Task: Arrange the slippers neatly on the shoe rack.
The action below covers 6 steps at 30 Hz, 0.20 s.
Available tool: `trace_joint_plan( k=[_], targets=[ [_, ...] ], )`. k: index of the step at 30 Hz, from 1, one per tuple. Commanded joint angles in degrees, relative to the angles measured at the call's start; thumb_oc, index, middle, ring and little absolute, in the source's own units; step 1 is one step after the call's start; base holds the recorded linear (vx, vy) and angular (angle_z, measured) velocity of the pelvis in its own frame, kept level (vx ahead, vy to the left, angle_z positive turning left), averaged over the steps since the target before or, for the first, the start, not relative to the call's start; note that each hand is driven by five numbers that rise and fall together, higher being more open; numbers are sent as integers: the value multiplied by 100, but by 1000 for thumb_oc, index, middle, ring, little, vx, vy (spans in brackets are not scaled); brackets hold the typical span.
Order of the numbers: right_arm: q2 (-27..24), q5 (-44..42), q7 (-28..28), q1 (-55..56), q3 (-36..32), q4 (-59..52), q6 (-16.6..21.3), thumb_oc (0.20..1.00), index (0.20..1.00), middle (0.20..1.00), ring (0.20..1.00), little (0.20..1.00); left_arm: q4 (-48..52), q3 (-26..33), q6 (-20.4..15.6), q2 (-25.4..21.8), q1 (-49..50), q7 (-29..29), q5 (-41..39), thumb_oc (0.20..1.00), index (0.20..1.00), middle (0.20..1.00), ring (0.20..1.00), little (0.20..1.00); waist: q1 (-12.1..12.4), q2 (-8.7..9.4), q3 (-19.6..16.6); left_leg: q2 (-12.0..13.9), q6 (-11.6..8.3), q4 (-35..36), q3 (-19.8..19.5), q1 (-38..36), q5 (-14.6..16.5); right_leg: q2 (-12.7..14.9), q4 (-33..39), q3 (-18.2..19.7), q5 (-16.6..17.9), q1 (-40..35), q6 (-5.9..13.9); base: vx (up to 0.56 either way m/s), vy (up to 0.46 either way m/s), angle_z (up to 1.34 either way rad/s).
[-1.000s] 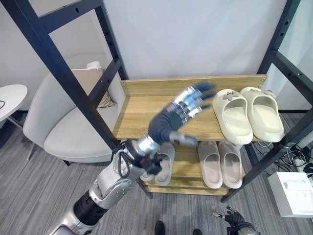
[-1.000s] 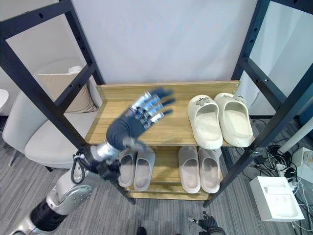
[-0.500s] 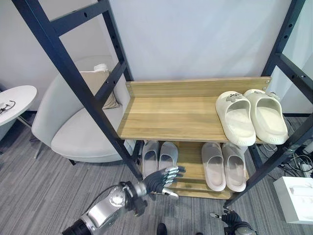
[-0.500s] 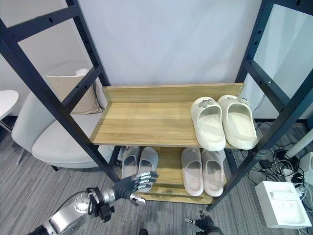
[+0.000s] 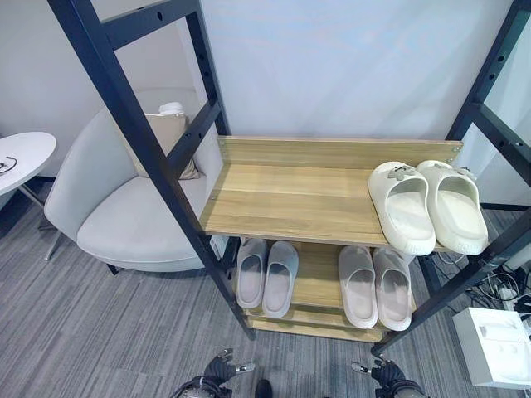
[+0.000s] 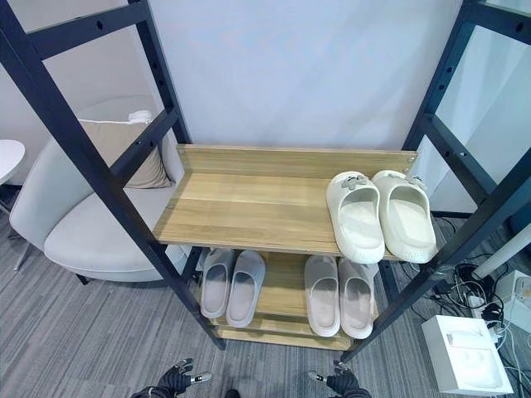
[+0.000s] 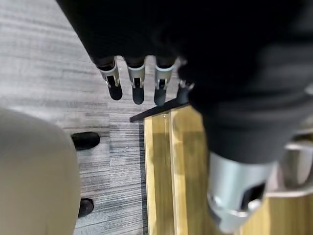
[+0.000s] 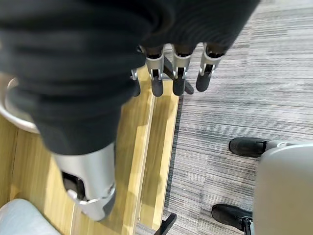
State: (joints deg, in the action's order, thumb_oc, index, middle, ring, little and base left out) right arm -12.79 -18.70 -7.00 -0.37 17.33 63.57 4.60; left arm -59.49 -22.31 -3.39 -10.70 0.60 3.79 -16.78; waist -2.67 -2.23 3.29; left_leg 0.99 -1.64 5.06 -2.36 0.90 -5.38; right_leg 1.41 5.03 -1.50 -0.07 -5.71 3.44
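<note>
The wooden shoe rack (image 5: 290, 199) has a cream pair of slippers (image 5: 427, 206) side by side at the right end of its top shelf. On the lower shelf stand a grey pair (image 5: 265, 274) at the left and a pale beige pair (image 5: 373, 286) at the right, toes toward the wall. My left hand (image 5: 217, 371) hangs low in front of the rack. Its fingers (image 7: 138, 81) are straight and hold nothing. My right hand (image 5: 383, 375) hangs low on the other side, its fingers (image 8: 178, 73) straight and empty too.
Dark metal posts (image 5: 158, 157) slant across the rack's left and right sides. A grey armchair (image 5: 124, 215) with a beige cushion (image 5: 166, 141) stands to the left, a round white table (image 5: 21, 157) beyond it. A white box (image 5: 498, 344) lies on the carpet at the right.
My left arm has dropped from over the top shelf to in front of the rack. The slippers have not moved. The camera has shifted slightly.
</note>
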Motion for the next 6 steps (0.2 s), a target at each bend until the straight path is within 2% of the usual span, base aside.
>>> trace_joint_plan(
  k=[1, 6],
  targets=[
    [78, -80, -60, -314, 45, 26, 167, 1000, 1000, 1000, 1000, 1000, -61, 46, -273, 37, -655, 119, 284, 1000, 1000, 1000, 1000, 1000, 99, 212, 126, 230, -184, -6, 33, -286, 381, 342, -3, -143, -280, -13, 295, 0, 0, 0],
    [93, -53, -77, -317, 40, 24, 193, 1000, 1000, 1000, 1000, 1000, -93, 71, -270, 31, -649, 169, 394, 1000, 1000, 1000, 1000, 1000, 106, 216, 116, 231, -178, -6, 44, -315, 398, 346, -3, -136, -284, -35, 301, 0, 0, 0]
  ],
)
